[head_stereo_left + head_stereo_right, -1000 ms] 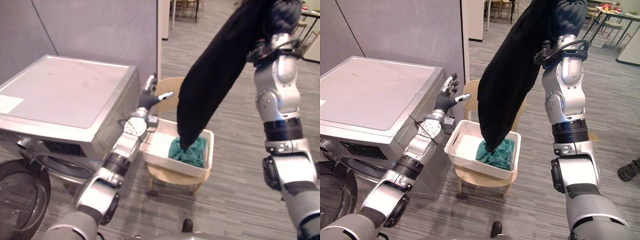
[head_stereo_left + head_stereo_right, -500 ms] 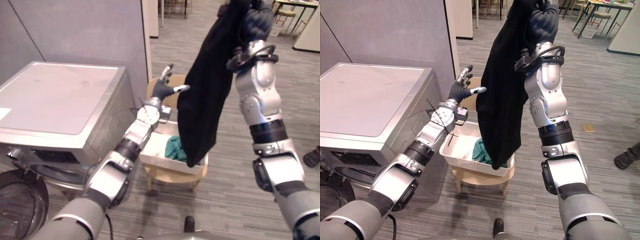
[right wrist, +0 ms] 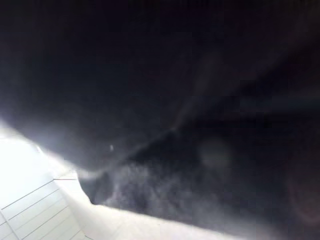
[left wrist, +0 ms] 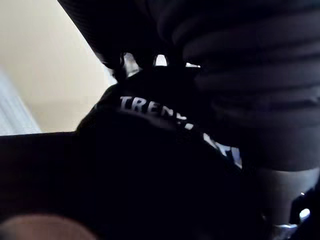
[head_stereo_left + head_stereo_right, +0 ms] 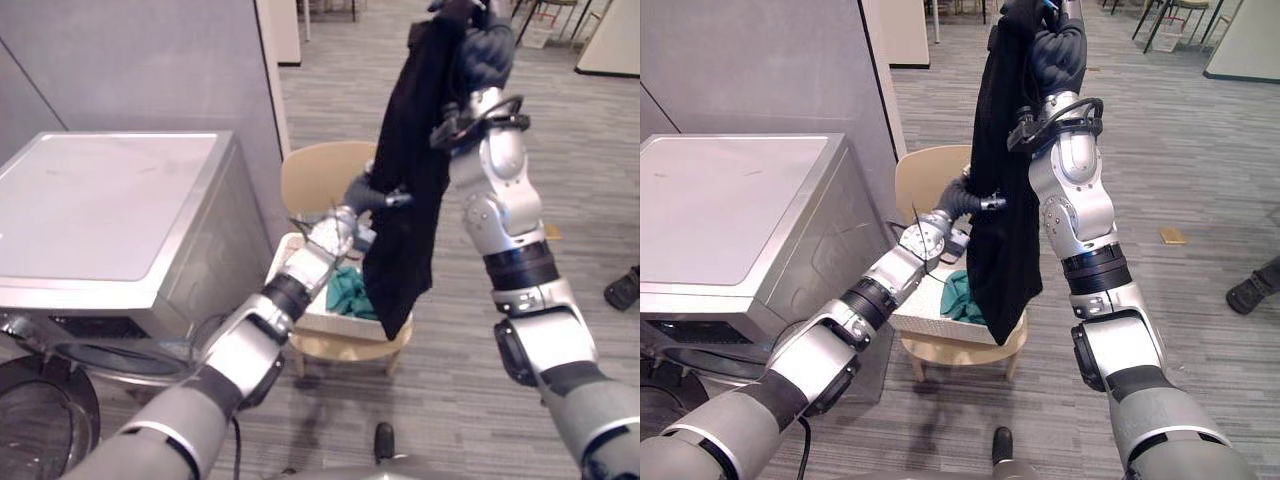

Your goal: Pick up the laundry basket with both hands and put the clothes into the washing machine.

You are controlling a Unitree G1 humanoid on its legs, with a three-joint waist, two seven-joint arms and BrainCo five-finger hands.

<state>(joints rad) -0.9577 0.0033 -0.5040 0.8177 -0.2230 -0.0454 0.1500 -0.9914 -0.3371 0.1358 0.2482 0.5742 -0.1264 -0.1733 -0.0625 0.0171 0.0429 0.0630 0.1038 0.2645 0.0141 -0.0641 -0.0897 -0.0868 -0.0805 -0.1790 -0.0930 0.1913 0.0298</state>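
A long black garment point(image 5: 405, 200) hangs from my right hand point(image 5: 487, 45), which is raised high and shut on its top end. The garment's lower end dangles just above the white laundry basket point(image 5: 335, 322), where a teal cloth point(image 5: 347, 292) lies. The basket stands on a pale wooden chair point(image 5: 315, 175). My left hand point(image 5: 365, 190) is stretched out over the basket and touches the garment's left edge at mid-height. Dark cloth point(image 4: 150, 175) shows close up in the left wrist view and in the right wrist view point(image 3: 175, 100).
The silver washing machine point(image 5: 100, 200) stands to the left of the chair, its round door point(image 5: 45, 410) swung open at the lower left. A grey partition point(image 5: 130, 60) rises behind it. A person's shoe point(image 5: 625, 290) is on the floor at far right.
My right hand has lowered the black garment a little over the basket. My left hand moved right from beside the washer to the garment's edge. The camera also shifted.
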